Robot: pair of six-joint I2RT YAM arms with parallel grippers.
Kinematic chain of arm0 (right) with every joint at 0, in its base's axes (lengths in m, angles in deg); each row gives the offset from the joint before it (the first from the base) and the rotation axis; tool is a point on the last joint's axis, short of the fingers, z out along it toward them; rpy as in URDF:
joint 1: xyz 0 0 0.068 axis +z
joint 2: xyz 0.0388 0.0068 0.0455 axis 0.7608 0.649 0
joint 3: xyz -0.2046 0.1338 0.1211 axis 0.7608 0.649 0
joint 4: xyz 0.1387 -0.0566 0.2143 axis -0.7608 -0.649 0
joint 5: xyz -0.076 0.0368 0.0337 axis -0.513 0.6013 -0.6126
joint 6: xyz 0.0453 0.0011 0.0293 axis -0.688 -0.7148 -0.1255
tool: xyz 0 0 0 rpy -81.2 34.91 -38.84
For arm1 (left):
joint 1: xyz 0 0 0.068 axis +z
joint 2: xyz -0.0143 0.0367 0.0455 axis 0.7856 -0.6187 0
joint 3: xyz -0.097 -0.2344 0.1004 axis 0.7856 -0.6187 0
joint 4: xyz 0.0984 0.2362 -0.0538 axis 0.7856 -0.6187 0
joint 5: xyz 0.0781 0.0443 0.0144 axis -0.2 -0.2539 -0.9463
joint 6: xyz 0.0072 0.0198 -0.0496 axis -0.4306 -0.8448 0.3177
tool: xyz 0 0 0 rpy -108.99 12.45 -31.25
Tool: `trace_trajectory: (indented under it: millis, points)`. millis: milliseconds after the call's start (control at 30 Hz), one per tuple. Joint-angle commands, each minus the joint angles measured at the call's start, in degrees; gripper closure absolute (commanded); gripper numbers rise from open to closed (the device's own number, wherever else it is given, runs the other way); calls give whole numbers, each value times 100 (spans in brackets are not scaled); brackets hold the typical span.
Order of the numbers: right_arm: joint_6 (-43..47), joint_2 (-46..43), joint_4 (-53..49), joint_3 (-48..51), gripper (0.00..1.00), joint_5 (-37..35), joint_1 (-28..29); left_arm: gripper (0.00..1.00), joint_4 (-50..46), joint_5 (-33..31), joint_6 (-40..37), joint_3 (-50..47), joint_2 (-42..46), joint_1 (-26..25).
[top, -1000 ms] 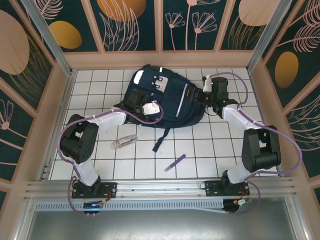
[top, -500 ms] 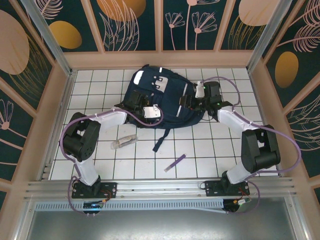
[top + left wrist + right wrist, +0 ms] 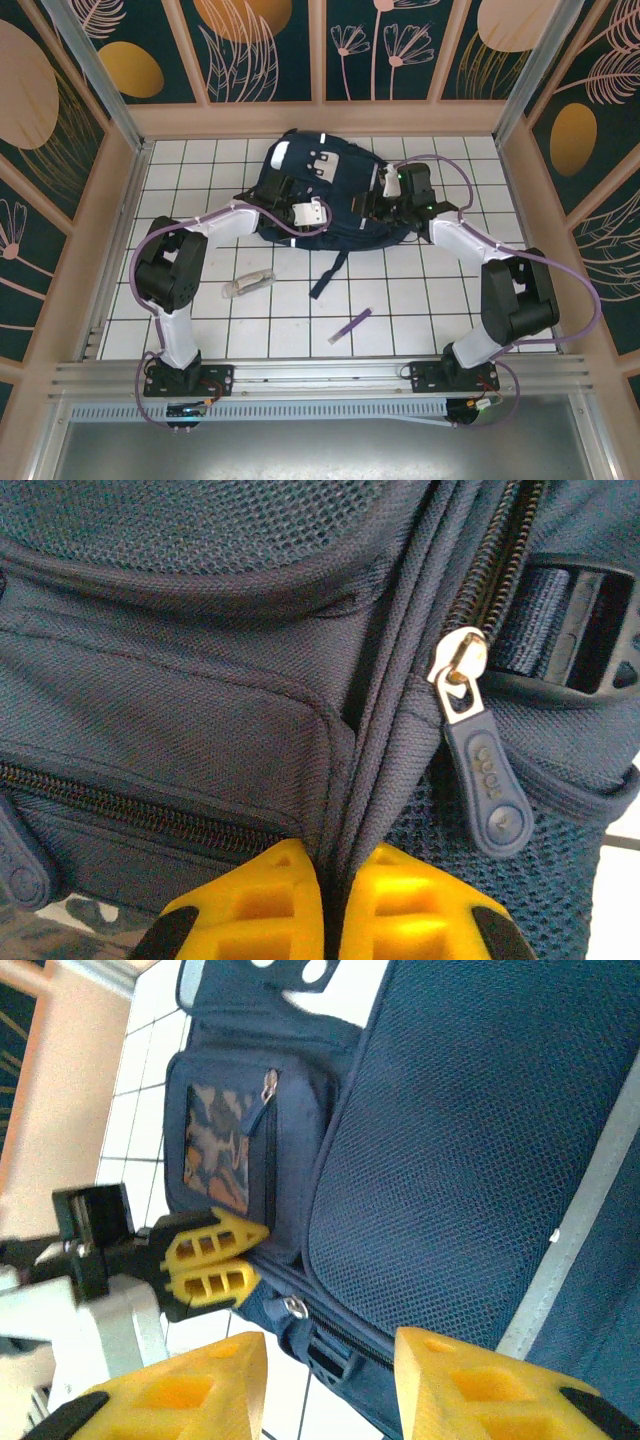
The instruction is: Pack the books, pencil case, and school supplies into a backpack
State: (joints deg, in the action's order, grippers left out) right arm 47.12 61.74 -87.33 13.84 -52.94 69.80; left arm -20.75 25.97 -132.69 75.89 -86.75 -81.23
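Jaws of my left gripper pinch shut on the backpack seam beside a zipper pull; a second ago they gaped. My right gripper, jaws parted, has moved in over its mesh. Nearer me lie the purple pen and clear packet on the white-gridded desk; the backpack sits far-centre, floral walls around.

Cropped at the frame bottom, clamped on a backpack seam: left gripper fingertips. Likewise cropped, above the backpack: right gripper. Too small to read, near the backpack's front edge: clear packet.
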Motion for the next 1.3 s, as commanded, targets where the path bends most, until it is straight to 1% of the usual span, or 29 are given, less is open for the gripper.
trace_trajectory:
  millis: [0, 67, 133, 267, 367, 567, 767, 833, 933, 1100, 1267]
  points:
    - [-712, 22, -215, -178, 63, -288, 221, 97, -479, 1086, 776, 8, 198, -41]
    - [-804, 113, -263, -231, 63, -440, 442, 100, -546, 1306, 1038, 33, 291, -43]
    - [-795, 246, -426, -349, 63, -780, 720, 100, -477, 1450, 1353, 46, 347, -39]
    - [-777, 409, -855, -606, 62, -1487, 1128, 100, -475, 1468, 1791, 246, 314, -43]
    - [-1015, 455, -1385, -799, 60, -1961, 1391, 100, -410, 1478, 1968, 307, 343, -43]
    - [-1663, 480, -1953, -952, 60, -2085, 1471, 100, -79, 1932, 2379, 361, 383, -14]
    - [-1902, 757, -1977, -1135, 62, -2001, 1561, 100, 425, 2370, 2716, 101, 525, -8]
    - [-1845, 829, -1761, -1178, 66, -1973, 1565, 100, 531, 2491, 2785, 3, 586, -6]
    - [-1850, 961, -1657, -1303, 72, -2019, 1606, 100, 631, 2495, 2873, -105, 650, -8]
    - [-1754, 1273, -2015, -1590, 74, -2622, 1720, 100, 804, 2508, 2968, -248, 750, -4]
    - [-1550, 1392, -2461, -1844, 74, -3289, 1817, 100, 1024, 2237, 3120, -343, 814, 23]
